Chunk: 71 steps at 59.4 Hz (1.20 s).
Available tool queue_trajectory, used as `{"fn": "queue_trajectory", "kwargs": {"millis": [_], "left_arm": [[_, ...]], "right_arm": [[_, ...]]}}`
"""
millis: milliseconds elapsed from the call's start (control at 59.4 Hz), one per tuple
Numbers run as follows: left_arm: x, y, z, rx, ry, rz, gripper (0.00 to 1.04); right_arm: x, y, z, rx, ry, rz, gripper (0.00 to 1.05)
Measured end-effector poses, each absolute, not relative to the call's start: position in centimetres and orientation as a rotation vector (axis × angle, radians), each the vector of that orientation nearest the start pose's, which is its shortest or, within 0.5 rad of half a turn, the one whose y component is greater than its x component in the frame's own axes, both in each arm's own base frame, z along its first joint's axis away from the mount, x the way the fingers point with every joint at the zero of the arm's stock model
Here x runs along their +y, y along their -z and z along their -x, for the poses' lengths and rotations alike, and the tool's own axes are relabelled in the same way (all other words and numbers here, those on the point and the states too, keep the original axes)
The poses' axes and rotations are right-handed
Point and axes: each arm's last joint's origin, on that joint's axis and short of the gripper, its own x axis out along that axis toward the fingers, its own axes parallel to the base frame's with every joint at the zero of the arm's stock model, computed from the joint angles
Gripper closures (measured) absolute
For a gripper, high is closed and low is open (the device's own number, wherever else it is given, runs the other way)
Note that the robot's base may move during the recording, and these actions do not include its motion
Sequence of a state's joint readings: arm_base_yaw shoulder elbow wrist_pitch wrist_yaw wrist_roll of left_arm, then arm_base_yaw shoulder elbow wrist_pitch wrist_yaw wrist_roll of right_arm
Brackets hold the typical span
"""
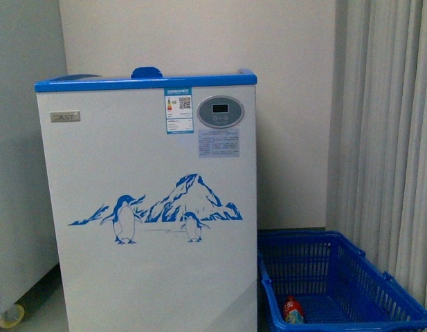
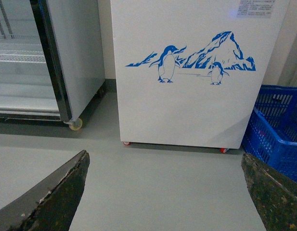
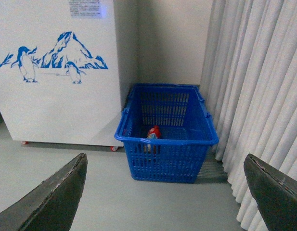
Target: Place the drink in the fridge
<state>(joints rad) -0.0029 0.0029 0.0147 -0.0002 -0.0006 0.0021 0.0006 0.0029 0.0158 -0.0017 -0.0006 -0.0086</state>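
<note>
Left gripper point(image 2: 162, 192) and right gripper point(image 3: 162, 192) are apart; the right should go forward to the basket, then down to the drink point(image 3: 153, 133) in it.

We show only two pairs of dark, wedge-shaped fingers point(image 2: 57, 197): those of our left gripper point(image 2: 163, 155) are charcoal, rough, pitted and flecked with pale specks, while those of our right gripper point(image 3: 165, 156) are smoother dark grey with lighter worn edges.

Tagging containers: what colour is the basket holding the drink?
Blue basket; best in right wrist view.
</note>
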Motion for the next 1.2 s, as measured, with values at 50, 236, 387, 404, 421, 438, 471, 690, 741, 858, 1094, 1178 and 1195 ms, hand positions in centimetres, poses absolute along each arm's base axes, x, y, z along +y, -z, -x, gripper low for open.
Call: {"fn": "queue_trajectory", "kwargs": {"millis": [50,236,387,404,421,438,471,690,741,858,1094,1178,1195], "left_arm": [[-0.03,-16.83,-9.7,-0.012,0.002,-0.002,0.08],[-0.03,-16.83,-9.7,-0.012,0.002,-0.002,0.08],[-0.03,-16.83,-9.7,-0.012,0.002,-0.002,0.08],[-0.03,-16.83,-9.7,-0.012,0.002,-0.002,0.08],[-0.03,-16.83,-9.7,-0.012,0.002,-0.002,0.08],[-0.03,-16.83,-9.7,-0.012,0.002,-0.002,0.08],[-0.03,-16.83,-9.7,-0.012,0.002,-0.002,0.08],[-0.03,-16.83,-9.7,-0.012,0.002,-0.002,0.08],[-0.03,-16.83,-9.7,-0.012,0.002,-0.002,0.08],[-0.03,-16.83,-9.7,-0.012,0.002,-0.002,0.08],[-0.03,-16.83,-9.7,-0.012,0.002,-0.002,0.08],[-0.03,-16.83,-9.7,-0.012,0.002,-0.002,0.08],[-0.03,-16.83,-9.7,-0.012,0.002,-0.002,0.08]], "right_arm": [[0.01,-16.85,-9.69,-0.011,-0.001,0.009,0.07],[0.01,-16.85,-9.69,-0.011,-0.001,0.009,0.07],[0.01,-16.85,-9.69,-0.011,-0.001,0.009,0.07],[0.01,-16.85,-9.69,-0.011,-0.001,0.009,0.07],[0.01,-16.85,-9.69,-0.011,-0.001,0.009,0.07],[0.01,-16.85,-9.69,-0.011,-0.001,0.009,0.07],[0.01,-16.85,-9.69,-0.011,-0.001,0.009,0.07],[0.01,-16.85,-9.69,-0.012,-0.001,0.009,0.07],[0.01,-16.85,-9.69,-0.012,-0.001,0.009,0.07],[0.01,-16.85,-9.69,-0.012,-0.001,0.009,0.07],[0.01,-16.85,-9.69,-0.012,-0.001,0.008,0.07],[0.01,-16.85,-9.69,-0.012,-0.001,0.008,0.07],[0.01,-16.85,-9.69,-0.012,-0.001,0.008,0.07]]}}
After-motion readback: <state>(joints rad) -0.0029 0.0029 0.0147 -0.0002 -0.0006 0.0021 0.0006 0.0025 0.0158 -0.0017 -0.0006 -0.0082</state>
